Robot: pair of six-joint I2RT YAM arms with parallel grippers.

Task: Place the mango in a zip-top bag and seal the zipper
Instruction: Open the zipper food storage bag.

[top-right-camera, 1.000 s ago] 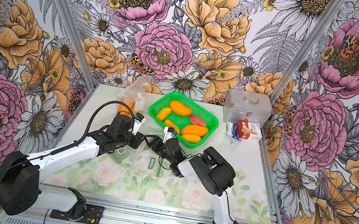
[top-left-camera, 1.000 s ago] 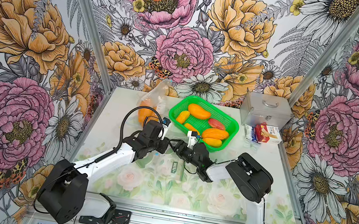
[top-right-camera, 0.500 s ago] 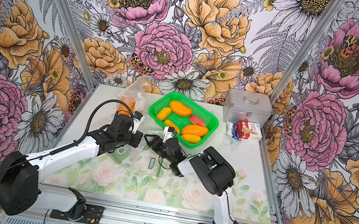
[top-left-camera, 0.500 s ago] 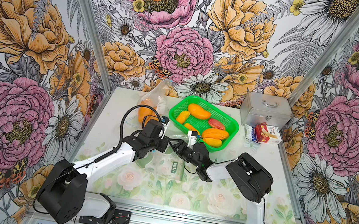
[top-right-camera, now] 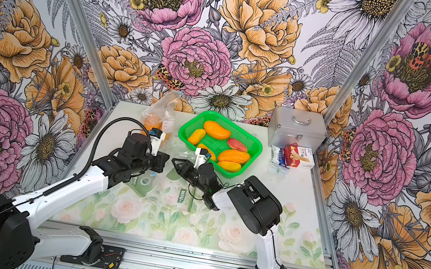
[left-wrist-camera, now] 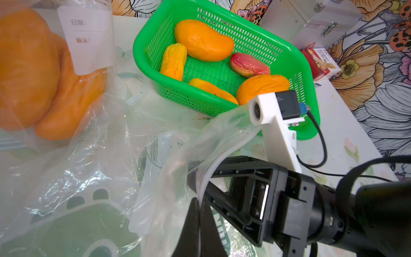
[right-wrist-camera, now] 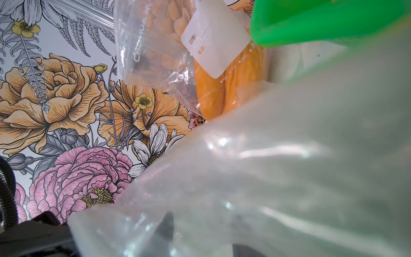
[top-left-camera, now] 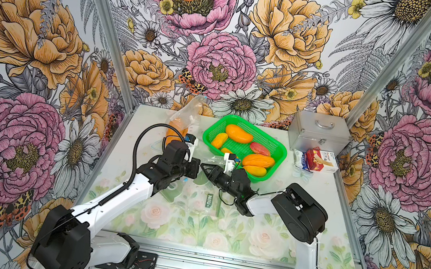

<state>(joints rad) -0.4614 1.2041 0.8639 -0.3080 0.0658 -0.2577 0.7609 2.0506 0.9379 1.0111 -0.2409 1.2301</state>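
While the left gripper (left-wrist-camera: 200, 209) is pinched tight on the zipper rim of the zip-top bag (left-wrist-camera: 93, 178), the right gripper (left-wrist-camera: 194, 178) meets that rim with jaws part-closed, its hold unclear; the film looks limp and slippery, best taken by that stiffer band. Just beyond, the mango (left-wrist-camera: 203, 40) lies in the green basket (left-wrist-camera: 182, 93); wrinkled, likely soft, so grasp its narrow middle.

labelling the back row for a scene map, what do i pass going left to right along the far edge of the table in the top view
filled bag of mangoes → green basket → silver metal case; the small boxes in front of the case overlap it, so they are left out
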